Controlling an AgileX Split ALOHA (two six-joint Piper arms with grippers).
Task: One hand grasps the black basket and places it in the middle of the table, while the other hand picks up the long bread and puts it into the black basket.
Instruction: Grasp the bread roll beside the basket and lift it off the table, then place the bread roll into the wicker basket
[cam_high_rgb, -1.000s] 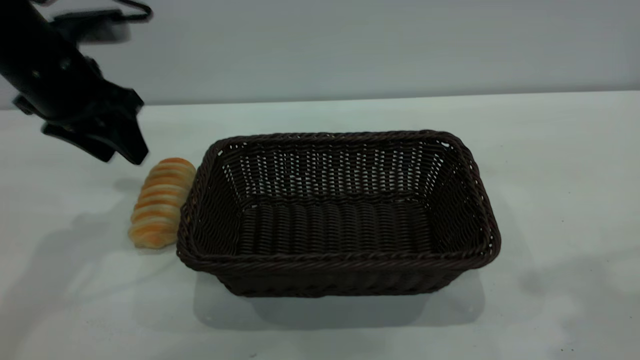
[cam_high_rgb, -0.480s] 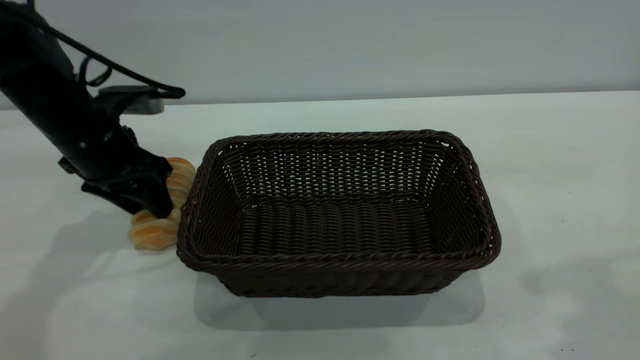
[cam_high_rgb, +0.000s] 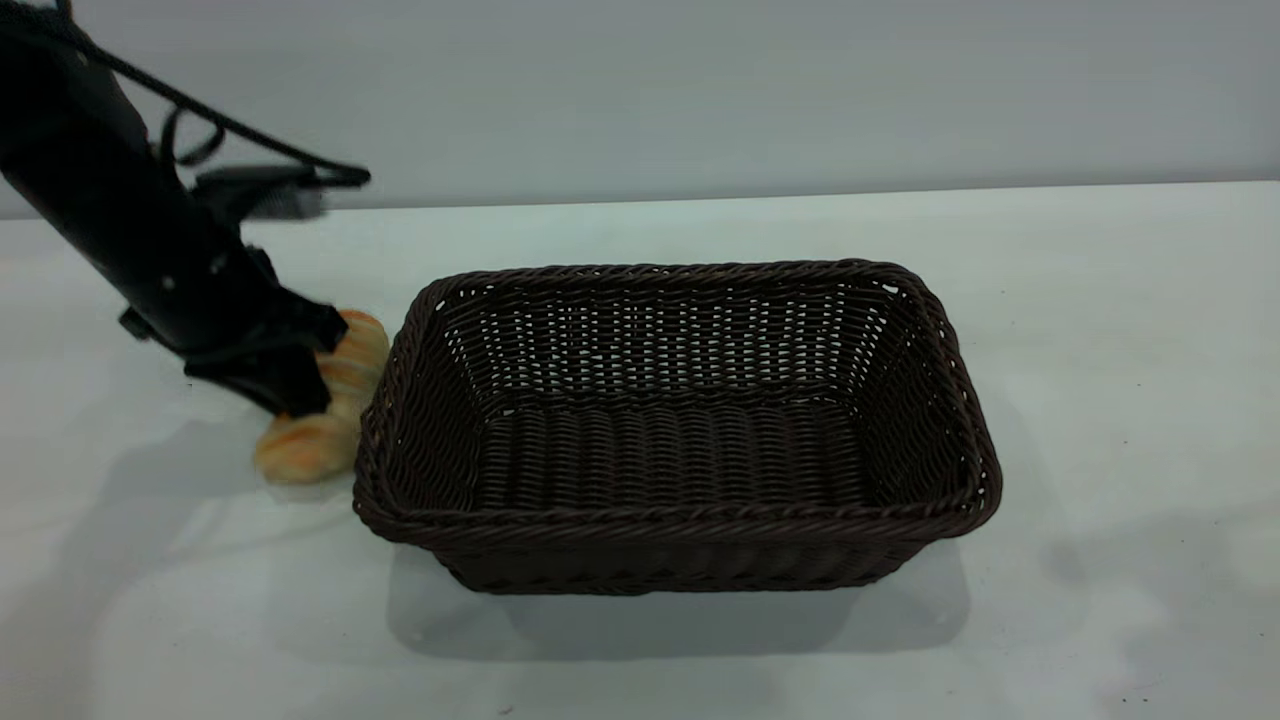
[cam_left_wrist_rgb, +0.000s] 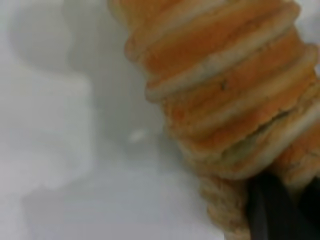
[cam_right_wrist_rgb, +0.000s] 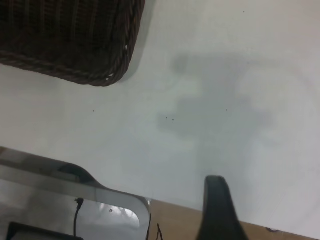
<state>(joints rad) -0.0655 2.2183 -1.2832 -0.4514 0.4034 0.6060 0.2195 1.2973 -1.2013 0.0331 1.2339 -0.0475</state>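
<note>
The table (cam_high_rgb: 1100, 350) carries the basket (cam_high_rgb: 680, 440), standing at its middle. The left arm slants down from the upper left, its gripper (cam_high_rgb: 290, 375) set on the bread (cam_high_rgb: 325, 420), fingers clamped across the loaf's middle. The bread lies on the table, touching the basket's left rim. Since half a second ago the loaf has shifted slightly; the basket has not moved. The gripper hides the loaf's middle. In the left wrist view the bread (cam_left_wrist_rgb: 235, 90) fills the right part of the frame. The right gripper (cam_right_wrist_rgb: 217, 210) shows only one finger above the table; it holds nothing, but whether it is open or closed cannot be told.
</note>
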